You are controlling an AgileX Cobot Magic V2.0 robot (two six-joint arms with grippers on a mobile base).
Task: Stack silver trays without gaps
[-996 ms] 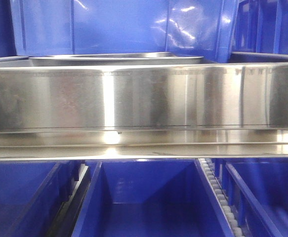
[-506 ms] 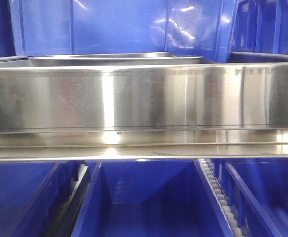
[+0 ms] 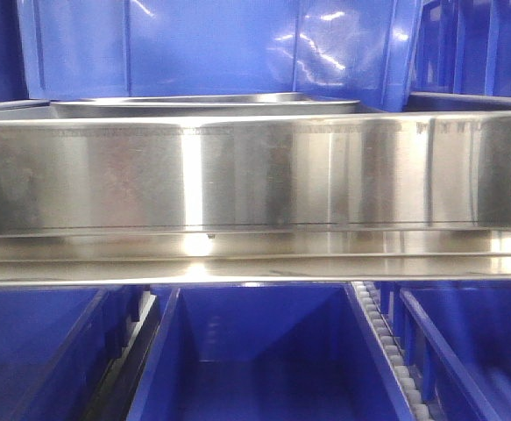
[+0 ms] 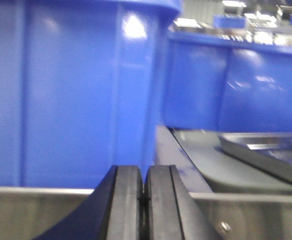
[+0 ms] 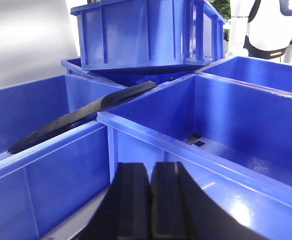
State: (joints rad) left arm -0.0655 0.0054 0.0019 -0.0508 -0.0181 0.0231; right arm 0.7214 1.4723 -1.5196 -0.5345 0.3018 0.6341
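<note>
Blue plastic bins (image 3: 264, 351) around a steel rail (image 3: 255, 175), 1 silver tray (image 3: 204, 105) behind, unmoved since earlier; left gripper (image 4: 143, 200) and right gripper (image 5: 151, 200) pressed closed, empty, stacking unstarted.

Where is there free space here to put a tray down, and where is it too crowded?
Free: the grey surface between the blue bin and the tray, and the open bin ahead of the right fingers. Crowded: the narrow gap between the two front bins, blocked by a black strip.
</note>
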